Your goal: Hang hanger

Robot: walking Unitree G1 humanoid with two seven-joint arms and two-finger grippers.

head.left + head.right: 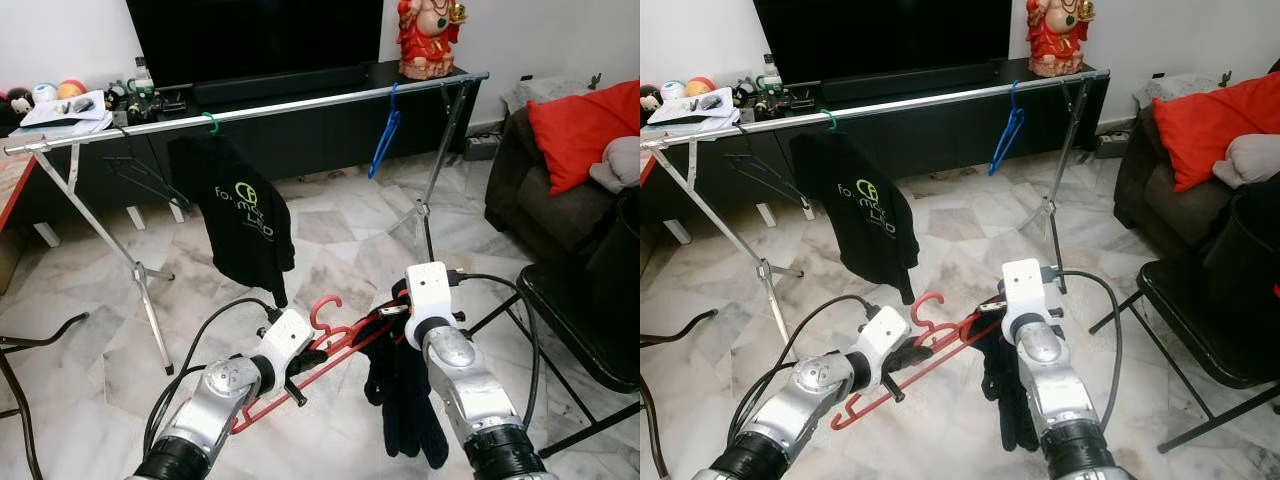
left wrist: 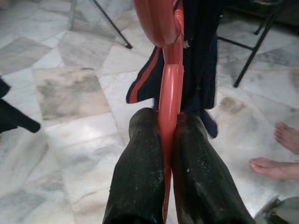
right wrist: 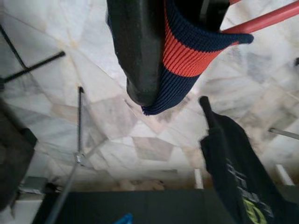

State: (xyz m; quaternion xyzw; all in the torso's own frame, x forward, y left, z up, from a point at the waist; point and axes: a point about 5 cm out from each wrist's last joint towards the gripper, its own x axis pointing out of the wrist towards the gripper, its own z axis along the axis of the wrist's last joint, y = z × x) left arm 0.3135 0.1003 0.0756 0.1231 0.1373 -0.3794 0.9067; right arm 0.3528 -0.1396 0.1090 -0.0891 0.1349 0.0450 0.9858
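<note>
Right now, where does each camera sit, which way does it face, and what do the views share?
Eye views: on the head, looking forward and down at both arms, the red hanger and the rail.
Left wrist view: along the left gripper, clamped on the hanger.
Right wrist view: along the right gripper, at the navy garment.
Shared: hanger and garment.

Marble floor [image 1: 330, 235], rack [image 1: 250, 108] (black shirt [image 1: 245, 215] hung)

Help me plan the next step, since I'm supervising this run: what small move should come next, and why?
Probably work the red hanger further into the dark garment. The left gripper is shut on it, the right gripper pinches the dark garment draped on it, and its left end is still bare.
</note>
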